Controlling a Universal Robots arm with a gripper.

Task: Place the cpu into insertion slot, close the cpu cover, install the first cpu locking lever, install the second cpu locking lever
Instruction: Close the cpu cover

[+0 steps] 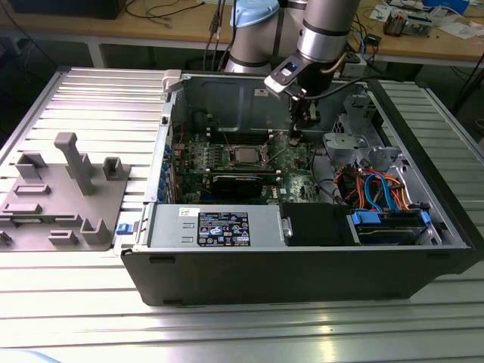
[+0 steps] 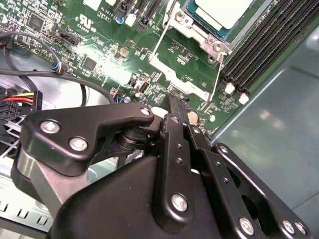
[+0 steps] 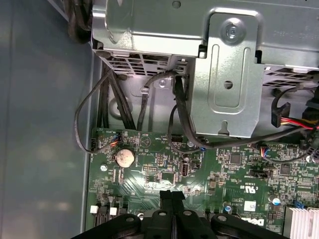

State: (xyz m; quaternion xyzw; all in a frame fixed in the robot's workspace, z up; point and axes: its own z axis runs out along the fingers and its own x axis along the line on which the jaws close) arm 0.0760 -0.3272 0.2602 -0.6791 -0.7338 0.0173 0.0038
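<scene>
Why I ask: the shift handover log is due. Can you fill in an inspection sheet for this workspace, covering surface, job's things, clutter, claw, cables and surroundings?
Surface: ribbed metal table carrying an open computer case.
Job's things: cpu sits in the insertion slot; cpu cover is swung open, off the slot.
Clutter: grey fixture tray on the table, at the exterior view's left of the case.
Claw: claw shut, holding nothing, low over the green motherboard near the open cover; contact cannot be told.
Cables: black cables loop down to the board; orange and blue cables lie by the drive bay.
Surroundings: workbench behind the table.
</scene>
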